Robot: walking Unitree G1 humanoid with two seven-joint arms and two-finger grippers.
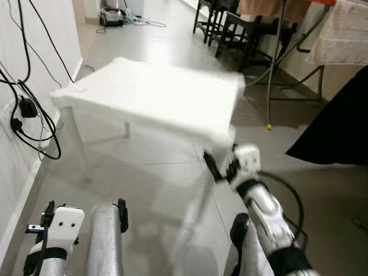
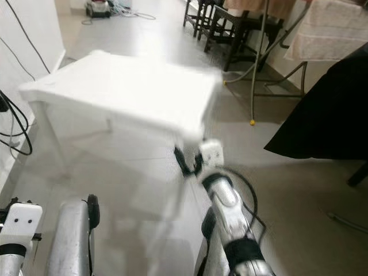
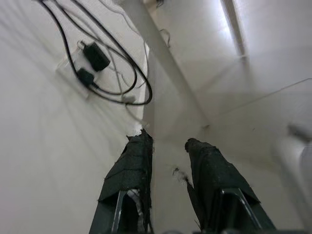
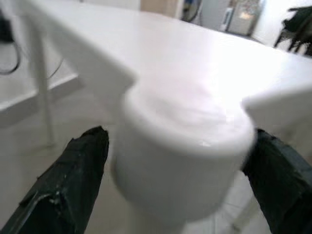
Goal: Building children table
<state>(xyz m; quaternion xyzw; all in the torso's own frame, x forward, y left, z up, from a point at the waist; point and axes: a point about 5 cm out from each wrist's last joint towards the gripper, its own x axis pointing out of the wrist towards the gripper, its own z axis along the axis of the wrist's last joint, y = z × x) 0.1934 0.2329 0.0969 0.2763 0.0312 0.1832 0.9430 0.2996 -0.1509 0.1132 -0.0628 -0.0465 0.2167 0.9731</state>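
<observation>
While the left gripper (image 3: 168, 161) hangs parted, the right gripper (image 4: 178, 163) jaws straddle the white table (image 1: 155, 95) corner.

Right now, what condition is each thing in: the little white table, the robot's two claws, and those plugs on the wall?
Small white plastic table: upright on the floor, blurred.
Round white table leg: under the near corner, between the right gripper's fingers.
Right gripper: open around that leg.
Left gripper: open, holding nothing.
Black plugs: plugged into the wall socket, cables hanging.
</observation>
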